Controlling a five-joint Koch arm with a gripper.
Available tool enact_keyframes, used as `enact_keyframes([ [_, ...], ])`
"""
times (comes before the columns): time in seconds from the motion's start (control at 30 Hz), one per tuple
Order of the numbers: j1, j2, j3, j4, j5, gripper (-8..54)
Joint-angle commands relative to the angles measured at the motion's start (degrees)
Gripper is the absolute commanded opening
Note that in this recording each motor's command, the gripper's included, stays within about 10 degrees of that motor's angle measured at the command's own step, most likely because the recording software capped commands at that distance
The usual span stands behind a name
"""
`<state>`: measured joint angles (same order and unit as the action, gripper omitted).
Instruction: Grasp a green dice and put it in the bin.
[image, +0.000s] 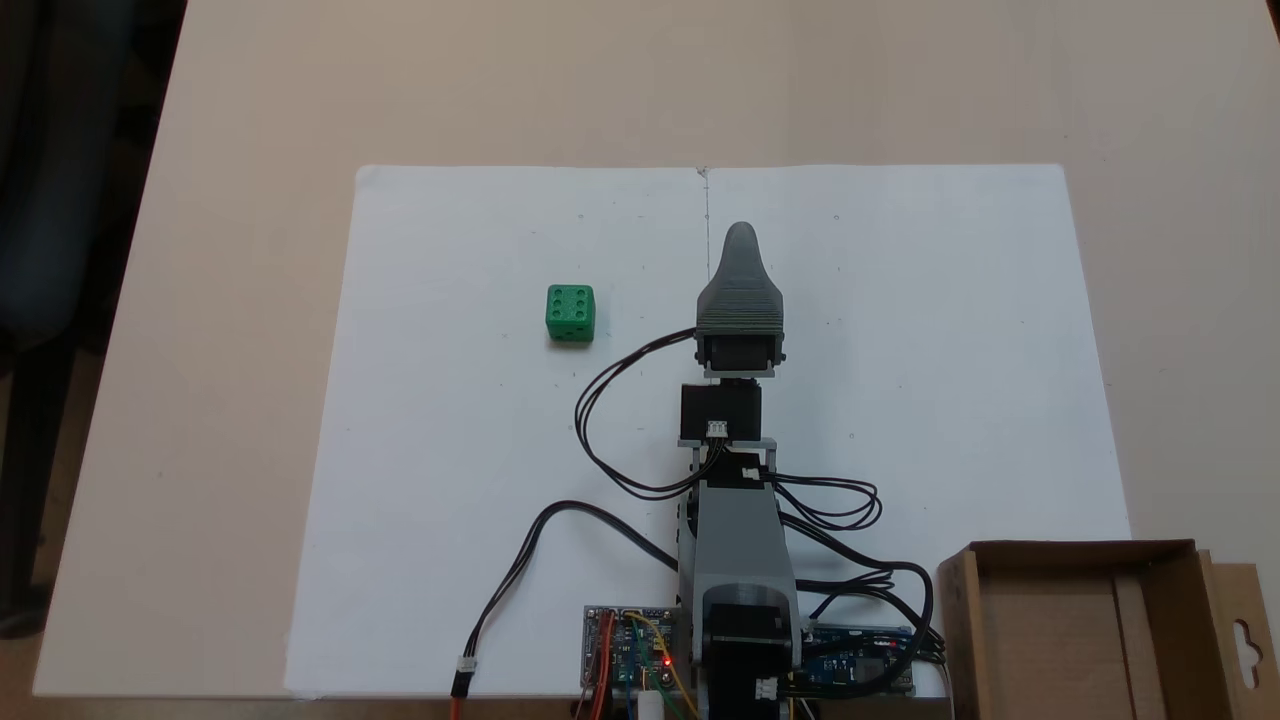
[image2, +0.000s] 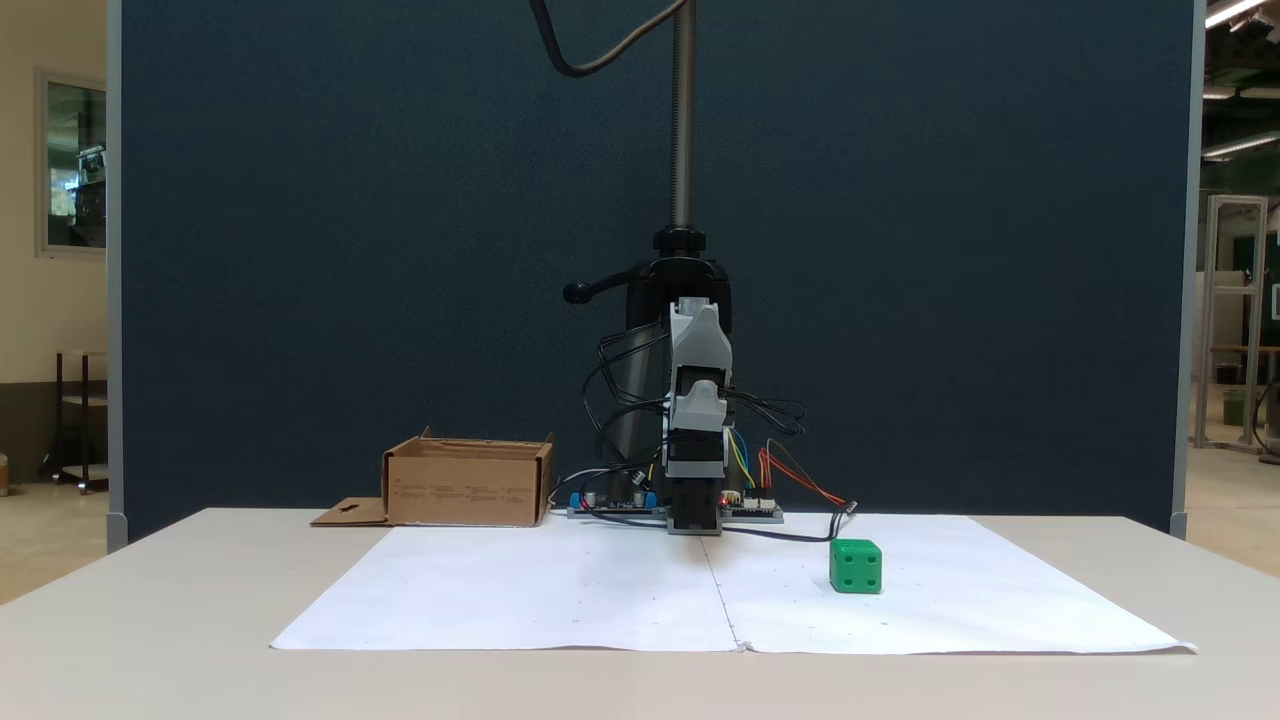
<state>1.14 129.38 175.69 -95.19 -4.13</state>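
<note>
The dice sits left of centre on white paper, six pips up. The gripper points toward the top at mid-frame, well apart from the dice, its jaws stacked so their state is unreadable. The bin lies lower right.

**Dice and bin: positions**

Small bright green plastic dice with sunken round pips sits flat on the white paper sheet, six-pip face up, left of centre in a fixed view from above. Shallow brown cardboard bin stands upright and open-topped at near right corner, hang-hole flap folded outward. The two are well apart.
</note>
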Motion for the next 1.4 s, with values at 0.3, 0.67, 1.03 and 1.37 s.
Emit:
enact_keyframes([
  [0.3, 0.53, 6.50, 3.78, -5.10, -2.81, 44.0],
  [0.67, 0.35, 6.24, 2.46, 1.23, -2.99, 42.7],
  [1.03, 2.55, 6.33, -15.21, 44.28, -3.60, 42.8],
  [1.37, 2.11, 6.24, -41.22, 83.12, 4.04, 43.7],
])
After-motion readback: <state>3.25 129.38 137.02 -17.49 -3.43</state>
